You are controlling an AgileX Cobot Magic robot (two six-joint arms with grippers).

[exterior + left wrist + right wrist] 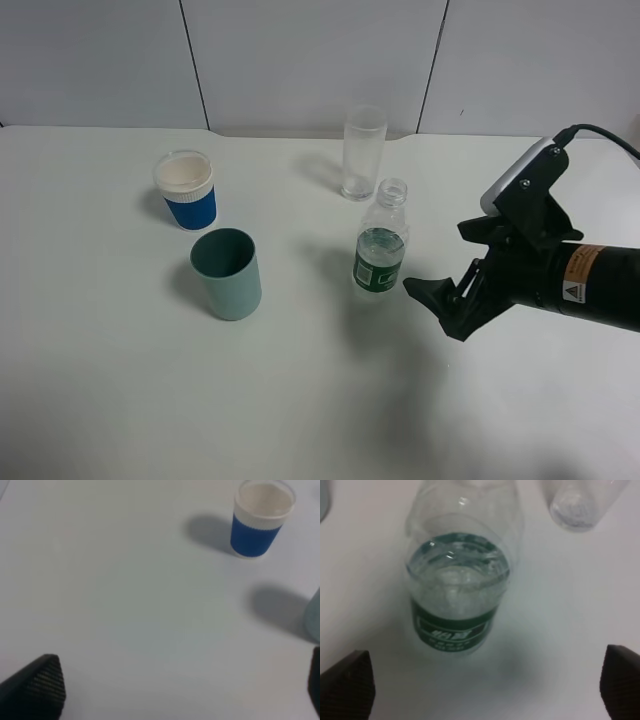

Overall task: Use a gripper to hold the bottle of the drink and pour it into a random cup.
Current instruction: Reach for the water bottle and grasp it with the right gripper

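The bottle of the drink (381, 240) stands upright near the table's middle, capless, with a dark green label and clear liquid; it also fills the right wrist view (457, 590). My right gripper (437, 308) hovers just right of it and a little nearer the front, open and holding nothing. Its fingertips (347, 685) flank the view with the bottle ahead between them. The teal-green cup (227, 273) stands upright to the bottle's left, and its edge (314, 617) shows in the left wrist view. My left gripper (175, 690) is open over bare table.
A blue-sleeved white paper cup (186, 190) stands behind the teal cup and also shows in the left wrist view (260, 522). A tall clear glass (363, 152) stands behind the bottle, near the back wall. The white table (120, 400) spreads wide at the front.
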